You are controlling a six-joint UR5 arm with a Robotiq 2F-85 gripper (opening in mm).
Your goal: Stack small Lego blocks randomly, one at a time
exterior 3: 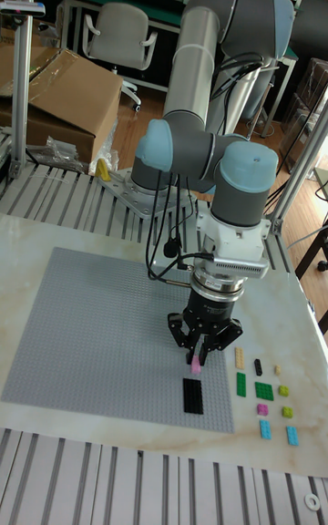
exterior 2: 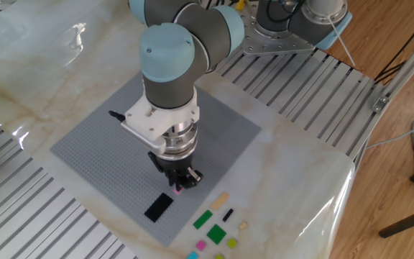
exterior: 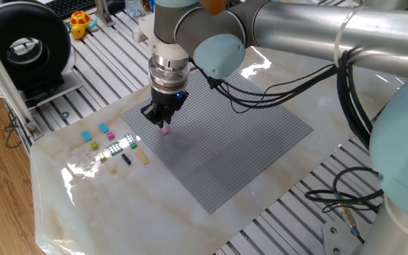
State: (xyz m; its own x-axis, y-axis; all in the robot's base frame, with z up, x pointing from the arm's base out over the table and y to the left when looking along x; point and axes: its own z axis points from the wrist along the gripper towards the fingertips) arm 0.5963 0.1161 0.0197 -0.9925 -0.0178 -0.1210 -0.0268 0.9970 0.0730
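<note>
My jaws (exterior 3: 196, 363) pinch a pink brick (exterior 3: 194, 367) on the grey baseplate (exterior: 261, 134); nothing looks stacked yet, and spare bricks (exterior: 115, 145) wait on the bench.

No readable text — labels, brands, numbers (none legible) anywhere.

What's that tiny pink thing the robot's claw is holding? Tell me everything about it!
It is a pink Lego block, tiny and plastic-looking, pinched between the tips of the dark claw. It sits on the grey studded baseplate, near the edge closest to the loose blocks. Only the claw and the baseplate touch it. Its studs are too small to make out.
</note>
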